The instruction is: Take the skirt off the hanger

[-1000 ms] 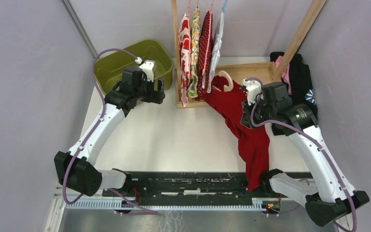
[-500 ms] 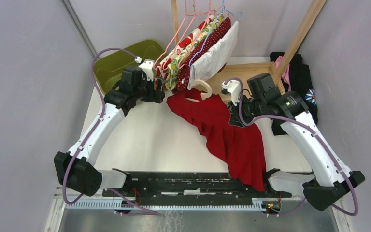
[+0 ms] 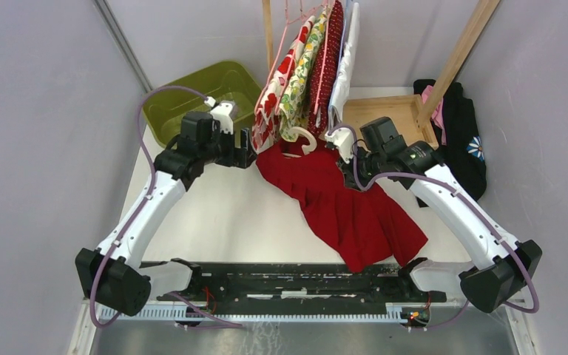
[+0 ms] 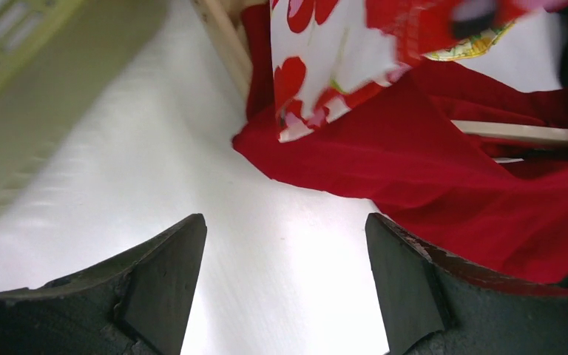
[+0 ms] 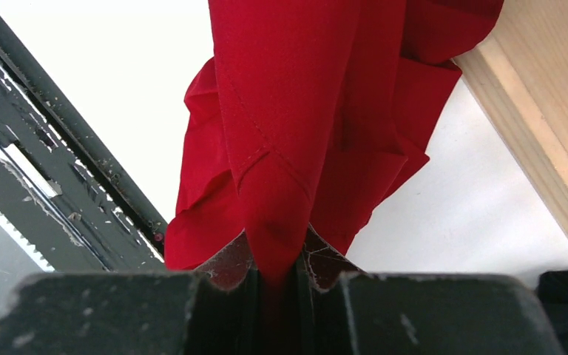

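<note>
Skirt [image 3: 344, 211], hanger [image 3: 305, 138] apparently inside, in right end effector [image 5: 275, 270]

One red skirt [image 3: 347, 207]; one pale hanger [image 3: 307, 138]; four other garments hung up: a red-and-white one [image 3: 277, 85], a yellow floral one [image 3: 301, 81], a red dotted one [image 3: 327, 66] and a white one [image 3: 345, 66]; one wooden rack [image 3: 384, 111]; one green tub [image 3: 214, 81]; one dark heap of clothes [image 3: 462, 133]; two robot arms, the left arm [image 3: 148, 211] and the right arm [image 3: 462, 214]
</note>
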